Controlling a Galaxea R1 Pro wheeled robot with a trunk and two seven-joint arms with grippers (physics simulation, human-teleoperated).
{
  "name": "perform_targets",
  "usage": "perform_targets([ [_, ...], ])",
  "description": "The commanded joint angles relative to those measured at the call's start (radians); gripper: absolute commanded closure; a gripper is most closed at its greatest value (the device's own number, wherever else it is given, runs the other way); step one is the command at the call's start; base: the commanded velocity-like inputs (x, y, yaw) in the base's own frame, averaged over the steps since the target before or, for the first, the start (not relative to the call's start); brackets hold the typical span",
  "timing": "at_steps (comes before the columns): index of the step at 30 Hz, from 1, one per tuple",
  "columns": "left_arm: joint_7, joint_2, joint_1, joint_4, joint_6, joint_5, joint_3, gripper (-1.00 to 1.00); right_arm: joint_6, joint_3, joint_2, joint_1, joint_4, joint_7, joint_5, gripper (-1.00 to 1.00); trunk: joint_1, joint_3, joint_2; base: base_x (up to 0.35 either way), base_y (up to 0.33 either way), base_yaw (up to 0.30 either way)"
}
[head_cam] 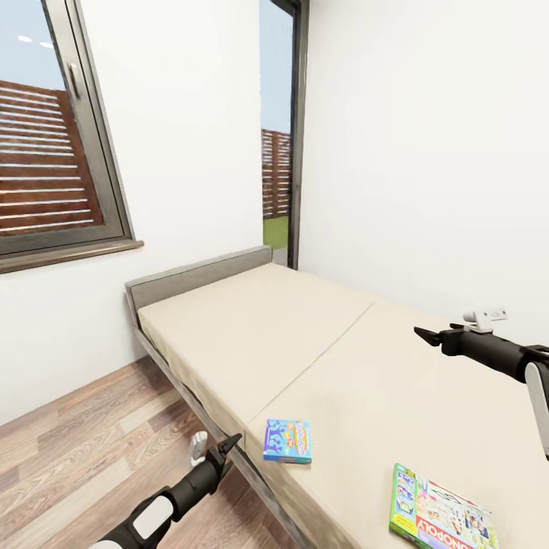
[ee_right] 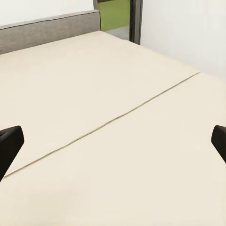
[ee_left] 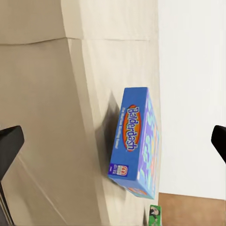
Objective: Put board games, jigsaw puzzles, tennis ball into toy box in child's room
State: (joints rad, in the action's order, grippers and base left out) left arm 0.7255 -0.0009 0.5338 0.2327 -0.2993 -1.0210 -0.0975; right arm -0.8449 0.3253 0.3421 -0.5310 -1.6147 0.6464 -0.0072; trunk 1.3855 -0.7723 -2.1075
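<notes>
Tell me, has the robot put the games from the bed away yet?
Not yet. The blue game box and the green-white game box both lie on the bed. The left gripper is open beside the blue one, holding nothing. The right gripper is open above the mattress. Both pickups remain.

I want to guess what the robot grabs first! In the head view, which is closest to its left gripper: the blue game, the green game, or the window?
1. Blue game, at the bed's near edge, just beside the left gripper.
2. Green game, farther along the bed.
3. Window, high on the left wall.
</notes>
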Motion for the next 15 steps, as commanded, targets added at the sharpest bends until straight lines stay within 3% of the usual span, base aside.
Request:
perform_targets([
  [1, 0.002, -0.001, 0.001, -0.001, -0.006, -0.010, -0.006, -1.00, -0.006, 0.001, 0.000, -0.001, -0.001, 0.004, -0.001, -1.00, 0.000, -0.001, 0.000, 0.000, 0.000, 0.000],
  [5, 0.004, -0.006, 0.001, -0.001, -0.007, -0.009, -0.007, -1.00, -0.006, 0.001, 0.000, -0.001, -0.001, 0.004, -0.001, -1.00, 0.000, -0.001, 0.000, 0.000, 0.000, -0.012],
  [10, 0.006, -0.005, 0.000, -0.001, -0.010, -0.008, -0.007, -1.00, -0.006, -0.001, 0.002, 0.000, -0.001, 0.004, -0.001, -1.00, 0.000, -0.001, 0.000, 0.000, 0.000, -0.182],
  [15, 0.003, -0.008, 0.000, 0.000, 0.001, -0.003, -0.010, -1.00, -0.006, 0.001, 0.003, 0.000, -0.001, 0.004, -0.001, -1.00, 0.000, -0.001, 0.000, 0.000, 0.000, -0.020],
])
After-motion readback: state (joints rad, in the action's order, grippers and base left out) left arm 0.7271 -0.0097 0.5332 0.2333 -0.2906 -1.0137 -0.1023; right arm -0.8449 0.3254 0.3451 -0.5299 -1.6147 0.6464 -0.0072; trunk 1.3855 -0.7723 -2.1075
